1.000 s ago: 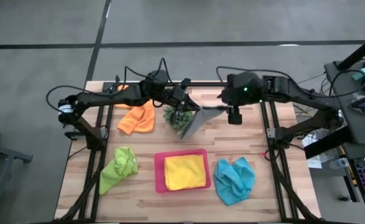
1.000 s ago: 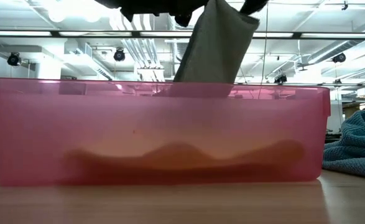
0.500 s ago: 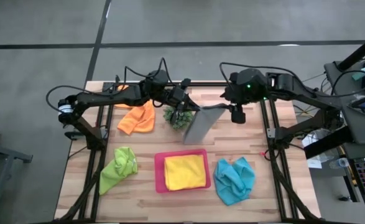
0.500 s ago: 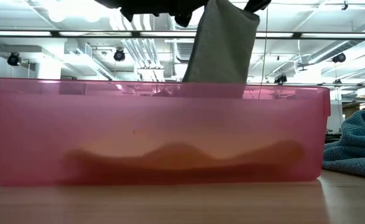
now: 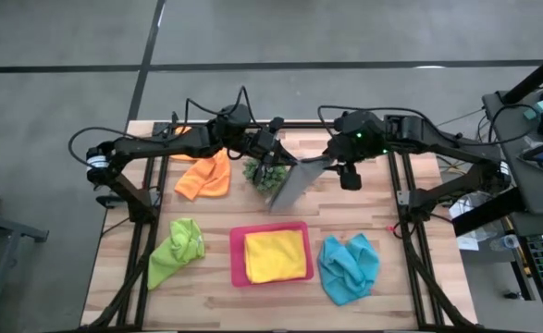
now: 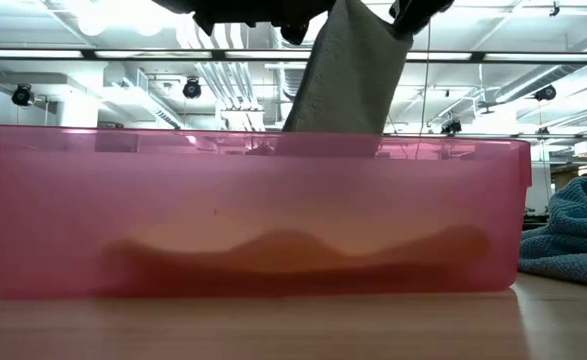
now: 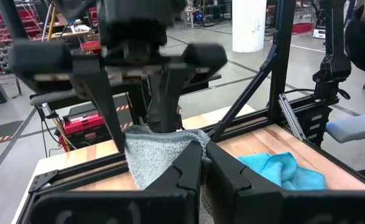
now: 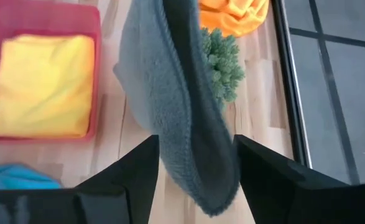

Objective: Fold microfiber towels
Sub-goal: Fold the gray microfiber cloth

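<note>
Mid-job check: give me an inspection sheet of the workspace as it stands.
Surface: wooden table.
Job's things: grey towel hangs between both grippers; yellow towel folded in pink tray; orange towel, lime towel, blue towel crumpled.
Clutter: green plant beside the grey towel.
Grippers: left gripper shut on the grey towel; right gripper straddles it, jaws part open.
Cables: black cables at far edge.
Surroundings: grey floor; desk equipment at right.
</note>
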Robot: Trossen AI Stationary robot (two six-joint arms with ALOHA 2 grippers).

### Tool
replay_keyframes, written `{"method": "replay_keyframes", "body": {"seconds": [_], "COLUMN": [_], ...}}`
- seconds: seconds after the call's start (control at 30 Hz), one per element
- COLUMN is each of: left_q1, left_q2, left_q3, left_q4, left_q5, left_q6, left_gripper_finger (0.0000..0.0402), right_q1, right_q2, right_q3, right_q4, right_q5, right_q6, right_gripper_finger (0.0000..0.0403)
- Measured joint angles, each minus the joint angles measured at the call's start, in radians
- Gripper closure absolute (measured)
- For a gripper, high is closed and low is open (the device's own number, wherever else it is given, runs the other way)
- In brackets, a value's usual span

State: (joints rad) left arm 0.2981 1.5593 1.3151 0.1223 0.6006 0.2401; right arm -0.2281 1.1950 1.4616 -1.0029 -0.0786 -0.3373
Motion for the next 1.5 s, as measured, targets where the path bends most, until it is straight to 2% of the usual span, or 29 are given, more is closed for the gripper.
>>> {"method": "replay_keyframes", "body": {"seconds": [0.13, 0.23, 0.33, 0.47, 0.5, 0.83, 0.93, 1.07, 1.17, 1.4, 1.5], "left_q1": [0.0, 0.0, 0.0, 0.0, 0.0, 0.035, 0.041, 0.042, 0.041, 0.041, 0.04], "left_q2": [0.0, 0.0, 0.0, 0.0, 0.004, 0.011, 0.051, 0.164, 0.239, 0.273, 0.273], "left_q3": [0.0, 0.0, 0.0, 0.0, 0.0, 0.0, 0.001, 0.017, 0.058, 0.069, 0.069], "left_q4": [-0.004, -0.004, -0.004, 0.02, 0.041, 0.108, 0.199, 0.354, 0.362, 0.26, 0.195], "left_q5": [0.0, 0.0, 0.0, -0.023, -0.035, -0.099, -0.131, -0.148, -0.15, -0.156, -0.145], "left_q6": [0.0, 0.0, 0.0, -0.006, -0.016, -0.015, 0.002, -0.015, -0.057, -0.021, -0.016], "left_gripper_finger": [0.0401, 0.0401, 0.0401, 0.0402, 0.0401, 0.0402, 0.0401, 0.0401, 0.0401, 0.0401, 0.0401], "right_q1": [0.0, 0.0, 0.0, 0.0, 0.0, 0.001, 0.001, 0.001, 0.001, 0.042, 0.102], "right_q2": [0.0, 0.0, 0.0, -0.002, -0.003, -0.008, -0.008, -0.008, -0.009, -0.007, -0.007], "right_q3": [-0.022, -0.025, -0.024, -0.017, -0.014, 0.053, 0.056, 0.056, 0.056, 0.033, -0.012], "right_q4": [0.021, 0.02, 0.016, 0.009, 0.006, -0.046, -0.045, -0.043, -0.09, -0.37, -0.403], "right_q5": [0.0, 0.0, 0.0, 0.0, 0.006, 0.308, 0.422, 0.61, 0.681, 0.602, 0.565], "right_q6": [-0.045, -0.057, -0.067, -0.115, -0.133, -0.172, -0.179, -0.179, -0.107, 0.296, 0.422], "right_gripper_finger": [0.0214, 0.0237, 0.0282, 0.037, 0.0381, 0.0394, 0.0394, 0.0394, 0.0394, 0.0394, 0.0394]}}
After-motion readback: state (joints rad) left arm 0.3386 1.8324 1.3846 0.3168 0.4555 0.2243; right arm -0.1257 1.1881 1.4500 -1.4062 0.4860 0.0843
